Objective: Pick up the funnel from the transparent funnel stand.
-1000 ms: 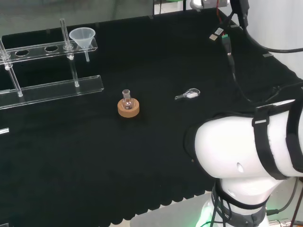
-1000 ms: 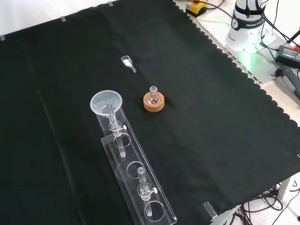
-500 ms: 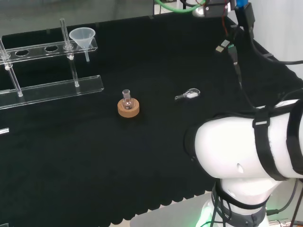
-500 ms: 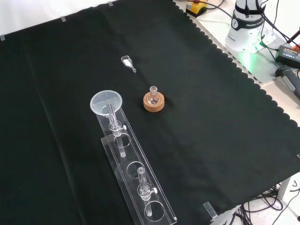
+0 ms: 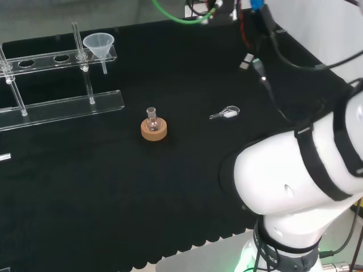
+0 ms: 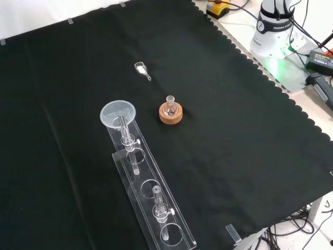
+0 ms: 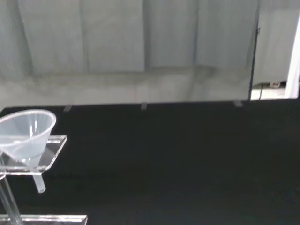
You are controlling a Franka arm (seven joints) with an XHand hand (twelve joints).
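Note:
A clear funnel [image 5: 98,44] sits upright in the end hole of the transparent funnel stand [image 5: 62,105] at the far left of the head view. In the front view the funnel [image 6: 118,114] is at the stand's [image 6: 151,208] upper end, with its stem hanging down through the top shelf. The wrist view looks at the funnel [image 7: 26,135] from some way off, resting on the stand's shelf [image 7: 51,150].
A small flask on a cork ring [image 5: 153,129] [image 6: 170,112] stands mid-cloth. A clear scoop [image 5: 226,113] [image 6: 141,69] lies beyond it. The arm's white link [image 5: 295,181] is at the head view's right, with dangling cables [image 5: 258,62] above. The arm's base [image 6: 274,26] stands off the cloth.
In the head view the dangling cables and the arm's upper parts have swung left, toward the stand's side. The funnel, flask and scoop have not moved.

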